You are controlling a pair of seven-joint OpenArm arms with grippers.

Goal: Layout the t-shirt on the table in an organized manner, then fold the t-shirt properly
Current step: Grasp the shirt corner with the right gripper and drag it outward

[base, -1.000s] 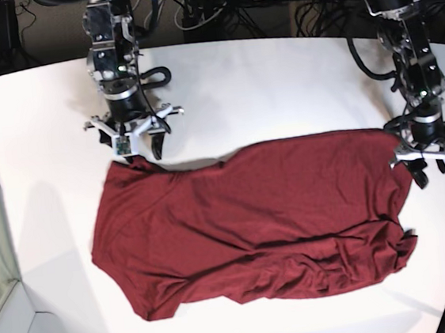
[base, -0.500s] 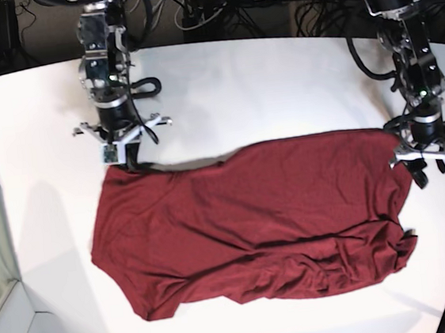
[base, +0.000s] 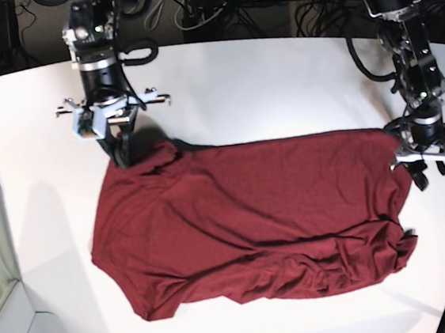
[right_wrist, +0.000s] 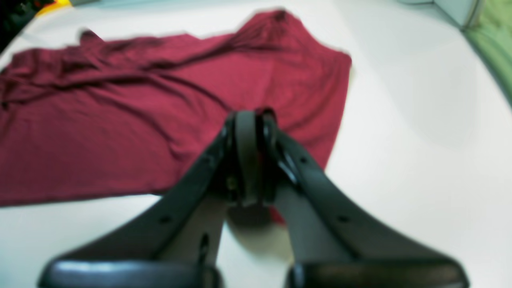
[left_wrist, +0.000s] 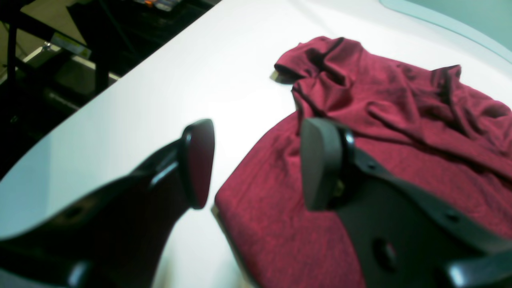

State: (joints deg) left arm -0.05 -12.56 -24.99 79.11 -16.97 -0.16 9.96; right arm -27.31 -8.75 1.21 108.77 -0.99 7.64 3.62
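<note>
Base view: t-shirt (base: 253,227) lies spread across the near half of the table (base: 277,81), its far edge drawn into a nearly straight line, its near edge rumpled.
Right gripper (base: 120,155): at the shirt's far-left corner, jaws clenched on a raised pinch of the t-shirt.
Reason for the hold: judged to be a corner grip, so that the cloth can be tensioned and flattened before folding.
Left gripper (base: 434,168): at the shirt's right edge, just beside the fabric, jaws parted and grasping nothing.
Reason for the position: probably poised to take the opposite corner; not yet engaged.
Right wrist view: fingers (right_wrist: 246,156) pressed together with a sliver of red cloth between them, confirming the pinch that the base view shows only as a small peak; image is blurred.
Left wrist view: one pad (left_wrist: 198,162) over bare table, the other (left_wrist: 320,164) over the shirt's hem, a clear gap between; the bunched, folded corner (left_wrist: 316,76) farther along is seen in detail that the base view lacks.
Task stage: layout in hand, folding not begun.
</note>
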